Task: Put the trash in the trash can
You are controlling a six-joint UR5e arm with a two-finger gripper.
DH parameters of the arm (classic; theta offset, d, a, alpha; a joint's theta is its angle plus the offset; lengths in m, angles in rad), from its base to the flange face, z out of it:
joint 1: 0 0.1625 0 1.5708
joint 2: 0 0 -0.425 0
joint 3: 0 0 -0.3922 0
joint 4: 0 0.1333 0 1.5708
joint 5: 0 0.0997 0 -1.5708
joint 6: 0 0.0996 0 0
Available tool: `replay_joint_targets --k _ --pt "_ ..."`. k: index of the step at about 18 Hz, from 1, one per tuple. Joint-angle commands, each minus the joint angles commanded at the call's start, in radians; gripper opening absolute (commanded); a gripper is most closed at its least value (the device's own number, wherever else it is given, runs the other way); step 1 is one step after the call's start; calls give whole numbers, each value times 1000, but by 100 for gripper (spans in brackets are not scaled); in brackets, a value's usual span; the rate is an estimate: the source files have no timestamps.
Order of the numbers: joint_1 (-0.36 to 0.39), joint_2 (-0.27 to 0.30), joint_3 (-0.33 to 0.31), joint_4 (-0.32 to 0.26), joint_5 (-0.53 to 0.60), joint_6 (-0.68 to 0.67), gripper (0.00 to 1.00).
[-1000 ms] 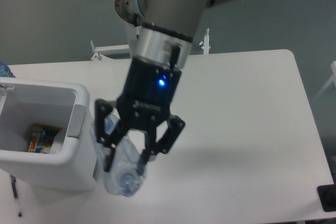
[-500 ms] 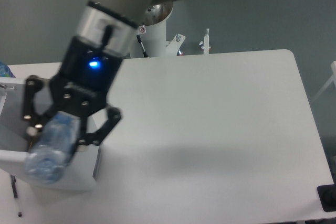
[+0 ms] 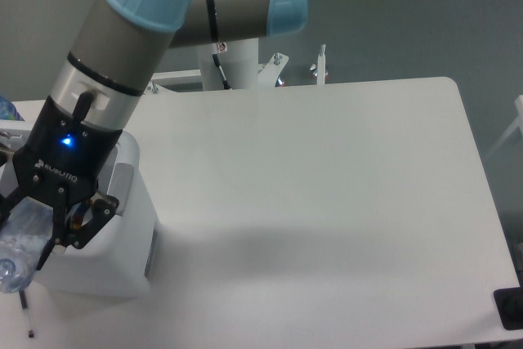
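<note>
pincer [image 3: 33,239] clamped on bottle [image 3: 20,243] | over trash can [image 3: 135,234] | on table [image 3: 327,202]

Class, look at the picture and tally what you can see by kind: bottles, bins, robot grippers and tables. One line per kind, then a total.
Bottles: 1, the clear bottle in the gripper
Bins: 1, the white bin
Grippers: 1, the black gripper
Tables: 1, the white table
Total: 4

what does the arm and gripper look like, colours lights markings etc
The arm is grey tube with light blue joint caps and a silver wrist ring. The gripper is black, with a glowing blue light, small white lettering and linked black fingers.
</note>
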Motion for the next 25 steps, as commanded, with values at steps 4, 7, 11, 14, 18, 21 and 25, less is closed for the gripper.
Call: replay_joint_targets --k 4,7,11,14,18,21,25 --pt "-3 8 -29 2 2 76 92" --pt "-3 23 -41 2 2 101 100" --pt "-3 28 -32 0 5 103 100" --pt "0 25 -12 0 5 104 100" --pt "29 20 -2 14 26 158 100" --pt "80 21 -18 12 104 192 100" --pt "191 28 -98 8 256 276 100"
